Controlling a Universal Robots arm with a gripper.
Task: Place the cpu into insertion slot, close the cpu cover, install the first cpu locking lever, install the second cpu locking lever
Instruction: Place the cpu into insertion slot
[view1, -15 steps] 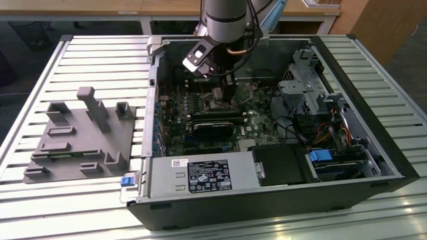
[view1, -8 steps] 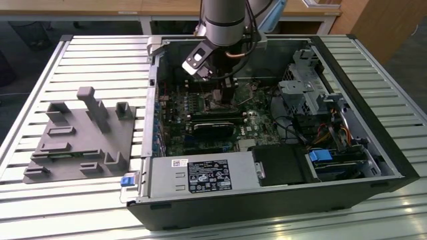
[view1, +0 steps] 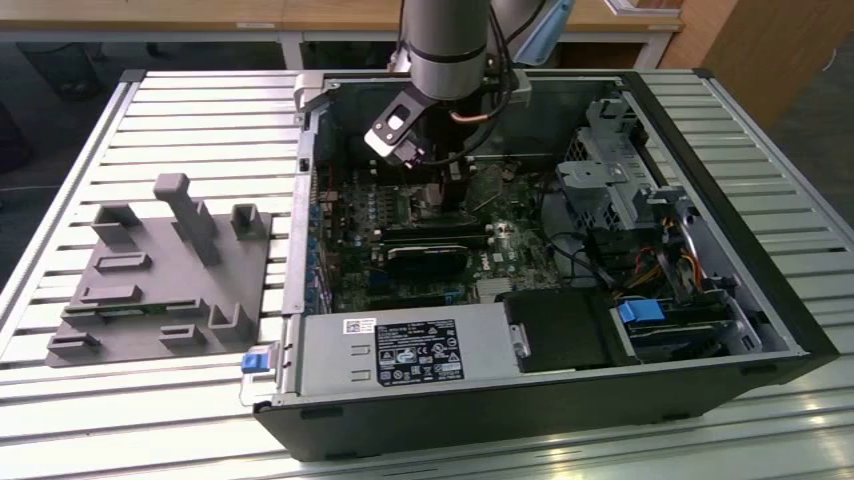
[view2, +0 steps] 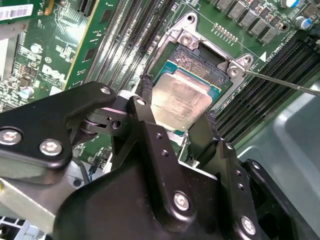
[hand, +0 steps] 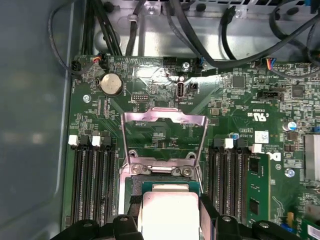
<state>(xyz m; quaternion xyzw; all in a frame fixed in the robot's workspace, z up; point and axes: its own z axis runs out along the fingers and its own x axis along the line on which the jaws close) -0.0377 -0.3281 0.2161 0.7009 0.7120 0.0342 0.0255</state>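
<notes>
The cpu (view2: 186, 94) (hand: 167, 199), a flat silvery square on a green base, lies over the insertion slot (view2: 206, 58) (hand: 131, 189) on the green motherboard. My gripper (view2: 177, 101) (hand: 169, 214) has one black finger against each side of the chip and is shut on it. I cannot tell whether the chip is fully seated. The cpu cover (hand: 165, 118), a silvery frame with a window, stands folded back beyond the slot. A thin lever rod (view2: 280, 83) sticks out beside the socket. In the exterior view the arm (view1: 447, 50) reaches down into the open computer case.
Black memory slots (hand: 92, 185) (hand: 227, 185) flank the socket. Cables (hand: 200, 45) hang along the case wall. A power supply (view1: 400, 352) and a drive cage (view1: 627, 190) crowd the case. A grey fixture (view1: 160, 270) sits on the slatted table at the exterior view's left.
</notes>
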